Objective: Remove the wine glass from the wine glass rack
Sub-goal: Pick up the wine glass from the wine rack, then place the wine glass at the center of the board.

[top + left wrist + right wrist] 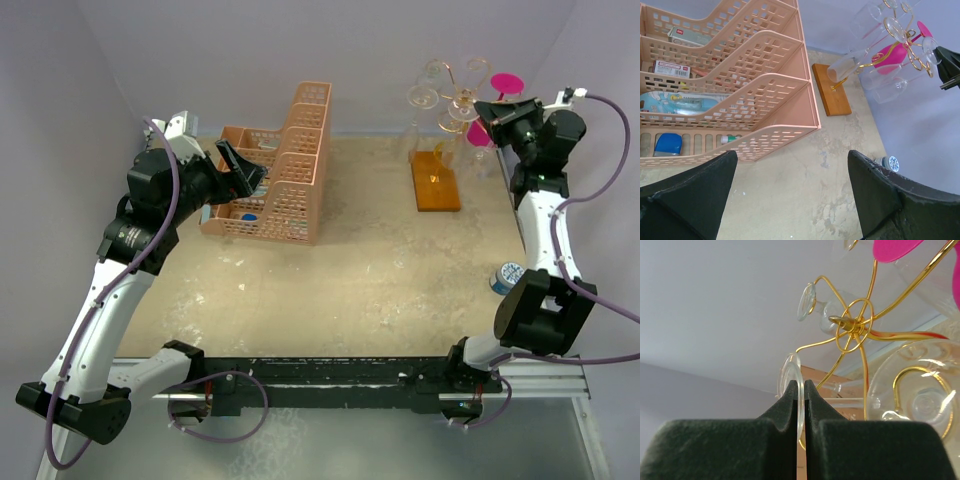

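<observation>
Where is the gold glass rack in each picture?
Top view: the rack stands at the upper right.
Left wrist view: the rack is at the upper right, beside the basket.
Right wrist view: the rack spreads across the middle and right.
Shared landmark: the pink glass hanging on it.

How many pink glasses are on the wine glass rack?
1. The pink wine glass hangs upside down on the wine glass rack, on the side by the right gripper, which pinches a clear wine glass by its foot. The rest look clear; the arm may hide some.
</observation>
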{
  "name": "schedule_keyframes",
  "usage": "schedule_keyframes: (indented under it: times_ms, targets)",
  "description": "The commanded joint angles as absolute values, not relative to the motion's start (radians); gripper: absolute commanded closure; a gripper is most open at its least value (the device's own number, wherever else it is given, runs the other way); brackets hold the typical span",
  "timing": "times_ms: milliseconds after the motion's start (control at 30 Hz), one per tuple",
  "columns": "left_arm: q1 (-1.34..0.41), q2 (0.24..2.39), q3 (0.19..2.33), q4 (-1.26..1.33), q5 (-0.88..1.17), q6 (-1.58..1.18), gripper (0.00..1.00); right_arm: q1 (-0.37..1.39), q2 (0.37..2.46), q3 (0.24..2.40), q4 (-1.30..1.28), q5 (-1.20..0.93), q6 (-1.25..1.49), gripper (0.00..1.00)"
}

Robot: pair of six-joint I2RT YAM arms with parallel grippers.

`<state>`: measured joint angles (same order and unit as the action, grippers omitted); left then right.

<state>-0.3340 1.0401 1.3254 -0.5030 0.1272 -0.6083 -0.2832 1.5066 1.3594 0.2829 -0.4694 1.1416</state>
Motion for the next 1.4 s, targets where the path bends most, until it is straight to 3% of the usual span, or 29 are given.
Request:
schedule_keyframes:
  times_ms: [0, 967, 1367]
  targets:
    - [-0.326, 1.022, 1.347, -0.482, 0.131, -0.596, 0.12, -0.306, 1.49, 1.406, 0.35, -0.507, 1.154, 1.0]
    - [-0.326, 1.044, 1.314, -0.436, 0.181, -0.643, 0.12, -0.392, 1.345, 1.195, 0.464, -0.721, 1.225, 1.0]
    - [-0.327, 1.093, 1.19, -0.183, 0.387, -0.868, 0.12, -0.392, 1.256, 1.115, 0.402, -0.797, 1.143, 1.0]
